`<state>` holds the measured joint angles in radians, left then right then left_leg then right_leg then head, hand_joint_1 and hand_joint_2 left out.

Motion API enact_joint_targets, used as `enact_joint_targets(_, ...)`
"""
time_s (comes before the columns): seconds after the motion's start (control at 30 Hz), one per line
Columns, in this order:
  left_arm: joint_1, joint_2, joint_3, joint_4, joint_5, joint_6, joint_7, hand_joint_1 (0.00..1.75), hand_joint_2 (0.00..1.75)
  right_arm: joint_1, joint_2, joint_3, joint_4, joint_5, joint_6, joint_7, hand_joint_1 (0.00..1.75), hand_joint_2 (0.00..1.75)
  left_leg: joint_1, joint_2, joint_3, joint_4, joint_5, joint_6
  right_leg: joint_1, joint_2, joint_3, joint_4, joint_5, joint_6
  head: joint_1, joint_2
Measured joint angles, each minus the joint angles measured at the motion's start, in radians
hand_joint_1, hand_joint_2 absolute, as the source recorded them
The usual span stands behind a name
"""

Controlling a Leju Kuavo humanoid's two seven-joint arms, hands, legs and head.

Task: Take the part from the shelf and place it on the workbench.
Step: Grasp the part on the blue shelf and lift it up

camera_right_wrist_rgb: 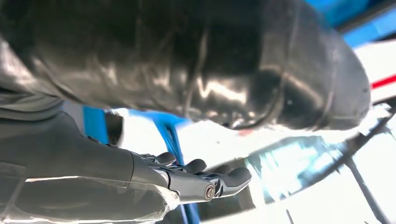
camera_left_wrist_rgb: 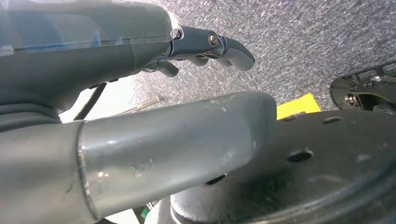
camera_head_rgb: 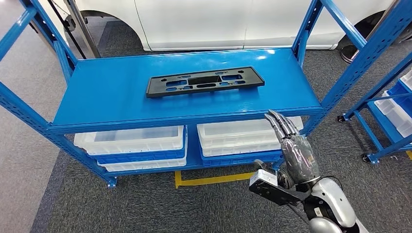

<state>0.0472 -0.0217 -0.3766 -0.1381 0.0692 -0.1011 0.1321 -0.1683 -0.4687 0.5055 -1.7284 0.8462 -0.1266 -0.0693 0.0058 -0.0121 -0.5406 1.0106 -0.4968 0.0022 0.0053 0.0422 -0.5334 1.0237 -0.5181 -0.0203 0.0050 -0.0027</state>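
A: The right hand [camera_head_rgb: 296, 153] is nearest, fingers [camera_head_rgb: 281, 124] straight, slightly apart, holding nothing, raised before the shelf [camera_head_rgb: 121, 104] edge.

B: And the part [camera_head_rgb: 204, 81]?

A: Flat on the glossy blue shelf, well beyond the fingertips: a long black matte plate with cutouts. I'd reach over and grip its near edge.

B: The left hand [camera_left_wrist_rgb: 140, 51]?

A: Empty, fingers loosely curled, over grey carpet [camera_left_wrist_rgb: 299, 42].

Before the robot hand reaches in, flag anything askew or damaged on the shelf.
Nothing stands out. The black plastic part lies flat on the blue shelf, slightly skewed to its edge; the right robot hand holds nothing.
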Motion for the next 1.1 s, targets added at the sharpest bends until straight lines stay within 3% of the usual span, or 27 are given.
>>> enact_joint_targets(0.3,-0.001,0.01,-0.005,0.0,0.021,-0.013,0.009,0.0,0.0,-0.133,-0.056,0.114,-0.095,0.255,0.019,0.048,0.0,0.0,0.0,0.0,0.0,0.0,0.0,0.0,0.0,0.0,0.0,0.0,0.0,0.0,0.0,0.0)
enact_joint_targets(0.5,-0.002,0.015,-0.008,0.001,0.03,-0.016,0.012,0.0,0.0,-0.185,-0.078,0.156,-0.129,0.348,0.034,0.07,0.0,0.0,0.0,0.0,0.0,0.0,0.0,0.0,0.0,0.0,0.0,0.0,0.0,0.0,0.0,0.0)
enact_joint_targets(1.1,-0.004,0.016,-0.024,0.001,0.036,-0.011,-0.001,0.0,0.0,-0.229,-0.118,0.212,-0.182,0.31,0.109,0.095,0.0,0.0,0.0,-0.001,0.0,0.0,0.0,0.0,0.0,-0.001,0.0,0.0,0.0,0.0,0.0,0.0)
